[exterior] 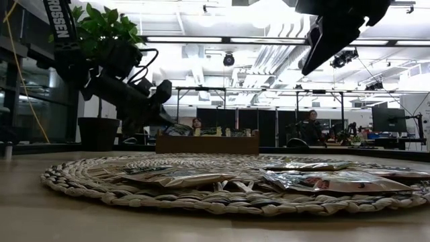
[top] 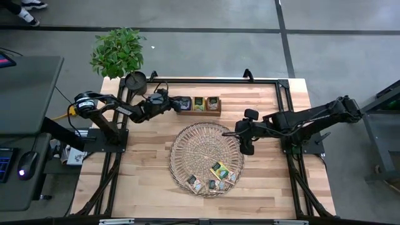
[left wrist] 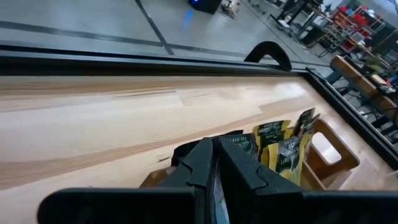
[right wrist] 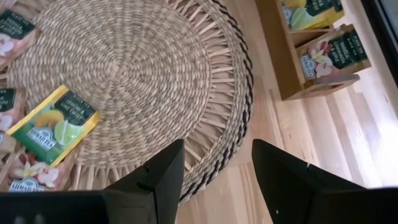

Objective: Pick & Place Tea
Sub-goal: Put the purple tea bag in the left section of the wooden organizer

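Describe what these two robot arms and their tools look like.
Both arms are dark, jointed and slim. The left arm has a yellow cable at its base and white lettering along a link in the low view. The left tool and right tool each have two flat, black, angular fingers.

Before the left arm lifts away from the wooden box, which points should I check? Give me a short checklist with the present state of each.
1. Left gripper is at the wooden box: ok.
2. Its fingers are closed together: ok.
3. A tea sachet is really held between them: cannot tell, only a thin pale edge shows.
4. Round woven tray has free space for another sachet: ok.
5. Right gripper waits open at the tray's rim, partly over it: not ok for a drop on that side.
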Robot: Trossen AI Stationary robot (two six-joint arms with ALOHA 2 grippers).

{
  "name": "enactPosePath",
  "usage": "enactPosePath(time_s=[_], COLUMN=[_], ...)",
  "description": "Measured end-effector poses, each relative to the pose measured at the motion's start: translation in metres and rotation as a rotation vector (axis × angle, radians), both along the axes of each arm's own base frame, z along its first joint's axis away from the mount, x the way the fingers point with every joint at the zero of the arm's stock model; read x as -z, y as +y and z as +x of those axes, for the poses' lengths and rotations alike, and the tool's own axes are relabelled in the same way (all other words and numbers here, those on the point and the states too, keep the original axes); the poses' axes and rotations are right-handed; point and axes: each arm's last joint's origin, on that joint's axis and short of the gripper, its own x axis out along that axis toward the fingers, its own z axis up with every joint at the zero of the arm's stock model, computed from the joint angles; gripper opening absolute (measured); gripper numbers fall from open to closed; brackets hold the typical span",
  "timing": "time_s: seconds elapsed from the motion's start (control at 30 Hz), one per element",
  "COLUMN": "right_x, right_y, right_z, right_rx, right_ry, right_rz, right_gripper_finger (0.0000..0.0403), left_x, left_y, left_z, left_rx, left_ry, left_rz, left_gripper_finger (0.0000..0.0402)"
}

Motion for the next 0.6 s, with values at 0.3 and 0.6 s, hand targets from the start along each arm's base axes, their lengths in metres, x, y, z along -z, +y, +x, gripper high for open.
enactPosePath(time_s=[0.3,0.6], right_x=[0.0,0.003], right_y=[0.001,0.0], right_z=[0.0,-0.005], right_rx=[-0.056,-0.073], right_ry=[0.019,0.079], right_rz=[-0.01,-0.023], right_gripper_finger=[0.0185,0.0185], left_x=[-0.014,-0.018], left_y=[0.004,0.011], left_z=[0.014,0.029], left_rx=[0.109,0.113], left_ry=[-0.017,0.124], left_rz=[0.054,-0.039], left_gripper_finger=[0.0032,0.0138])
